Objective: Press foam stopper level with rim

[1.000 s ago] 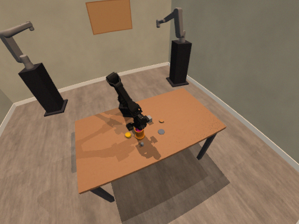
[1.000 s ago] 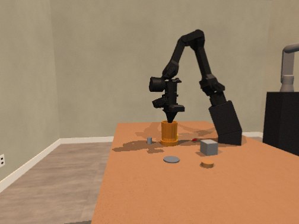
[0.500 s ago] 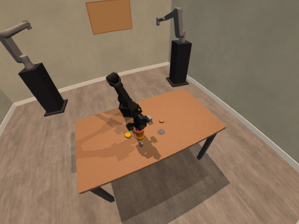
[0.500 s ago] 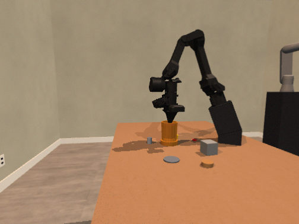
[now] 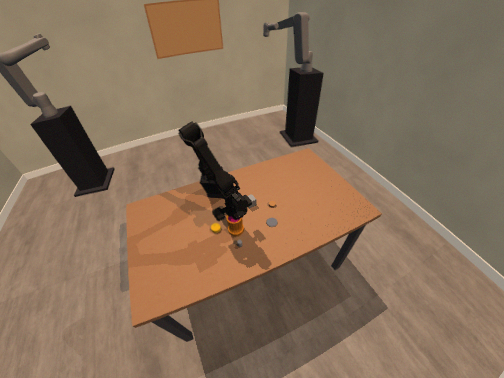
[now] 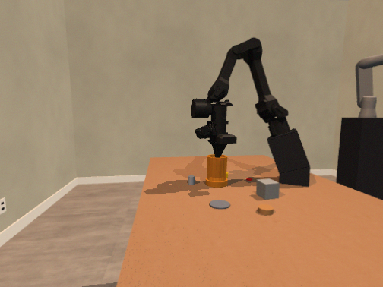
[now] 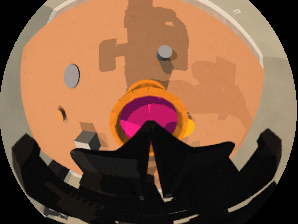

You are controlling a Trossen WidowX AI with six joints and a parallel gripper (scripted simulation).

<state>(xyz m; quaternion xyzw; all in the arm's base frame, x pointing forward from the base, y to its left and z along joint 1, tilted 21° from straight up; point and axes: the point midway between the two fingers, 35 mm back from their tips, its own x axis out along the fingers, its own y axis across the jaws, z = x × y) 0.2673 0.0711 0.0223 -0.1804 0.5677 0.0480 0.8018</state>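
A grey cube (image 6: 267, 188), a grey disc (image 6: 219, 204), an orange disc (image 6: 265, 209), a small grey cylinder (image 6: 191, 180) and a yellow disc (image 5: 215, 227) are lying scattered on the tabletop (image 6: 243, 243) around the orange jar (image 6: 216, 171); none is blocking the jar's mouth. The black arm (image 6: 262, 95) is arching over from its base, wrist pointing straight down. The claw (image 6: 219, 153) is standing fully closed, gripping nothing, its tip dipping into the jar onto the magenta foam stopper (image 7: 141, 113), which is sitting inside the rim.

Orange table (image 6: 213, 243) with jar (image 6: 216, 171), discs (grey (image 6: 219, 204), orange (image 6: 265, 209)), cube (image 6: 267, 188).
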